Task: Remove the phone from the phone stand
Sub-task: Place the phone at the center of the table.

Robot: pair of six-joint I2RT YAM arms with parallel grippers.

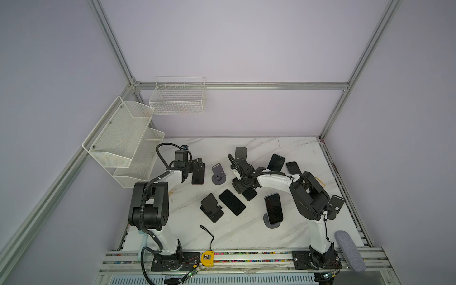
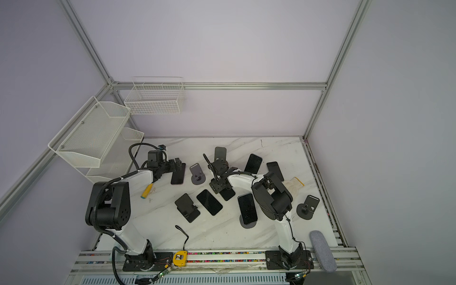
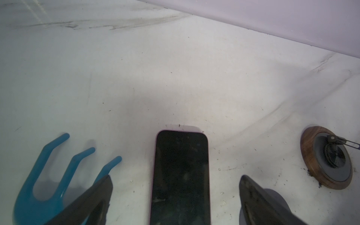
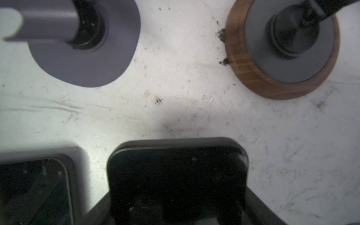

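This was a robotics lab cell, not a lived-in room: an aluminium frame held plain lilac panels around a marble-patterned table, a left arm and a right arm stood bolted to a slotted rail beside a yellow tape measure, and a phone on a phone stand sat among several duplicates

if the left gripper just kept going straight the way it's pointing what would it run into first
Probably the pink-edged phone lying flat between the open fingers of the left gripper, since it tilts down toward the table. Beyond the phone only bare marble shows before the wall; height is unclear.
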